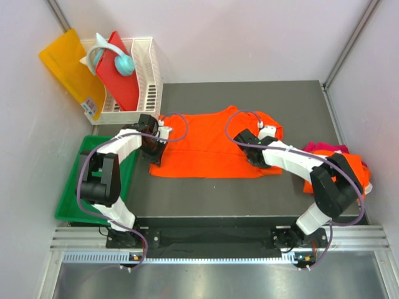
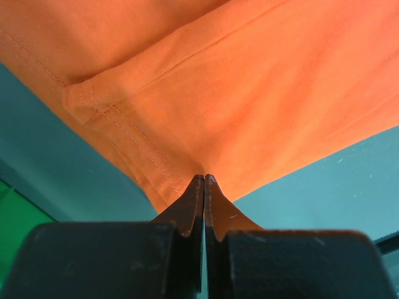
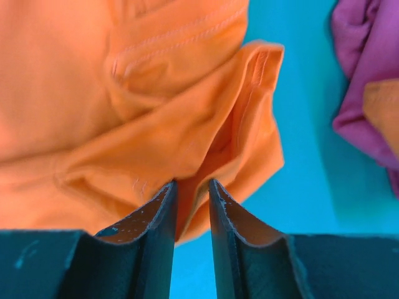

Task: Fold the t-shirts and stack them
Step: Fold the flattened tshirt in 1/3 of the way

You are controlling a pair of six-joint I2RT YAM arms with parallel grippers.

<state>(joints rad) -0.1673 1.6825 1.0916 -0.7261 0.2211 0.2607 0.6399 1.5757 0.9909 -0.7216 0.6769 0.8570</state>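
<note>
A bright orange t-shirt (image 1: 209,146) lies spread flat on the dark table. My left gripper (image 1: 154,151) is at its near left corner. In the left wrist view its jaws (image 2: 204,177) are pressed together on the hemmed edge of the orange cloth (image 2: 249,93). My right gripper (image 1: 252,156) is at the shirt's near right side. In the right wrist view it (image 3: 192,182) is partly open around a bunched fold of the orange cloth (image 3: 156,124), which fills the narrow gap between the fingers. A magenta-pink t-shirt (image 1: 327,147) and another orange one (image 1: 350,163) lie crumpled at the table's right edge.
A white basket (image 1: 149,75) at the back left holds a red board (image 1: 121,78) and a teal object (image 1: 120,60). A yellow-orange sheet (image 1: 65,65) leans beside it. A green tray (image 1: 70,202) sits left of the table. The magenta cloth (image 3: 368,75) is close to the right gripper.
</note>
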